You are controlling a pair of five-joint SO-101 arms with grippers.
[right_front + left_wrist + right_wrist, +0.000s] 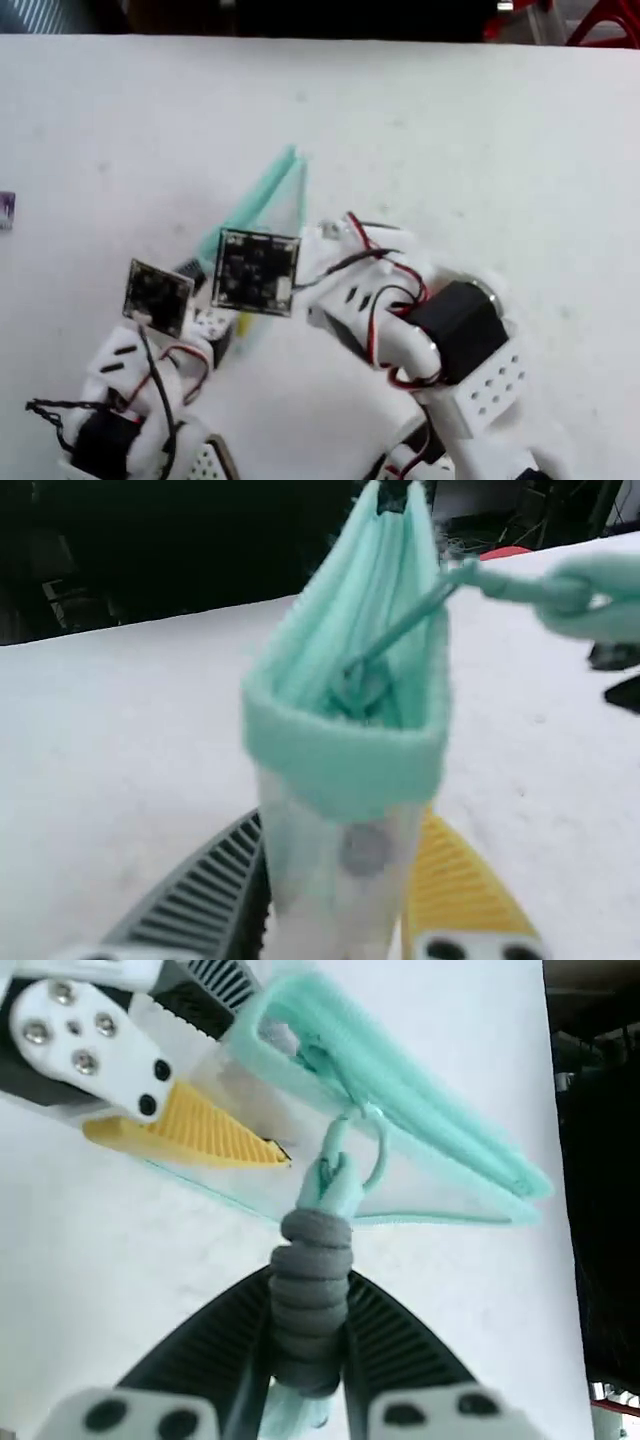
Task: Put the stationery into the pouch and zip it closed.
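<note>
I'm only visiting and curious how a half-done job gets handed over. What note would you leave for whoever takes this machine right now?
Left gripper: jaws shut on one end of the pouch.
Right gripper: jaws shut on the grey knotted cord of the zip pull.
The slider sits close to the end that the left arm holds.
Done: both grips are in place.
Unclear: whether the stationery is inside, and whether the zip is fully closed.
Left: check both, finish the pull if needed, then let go.
</note>
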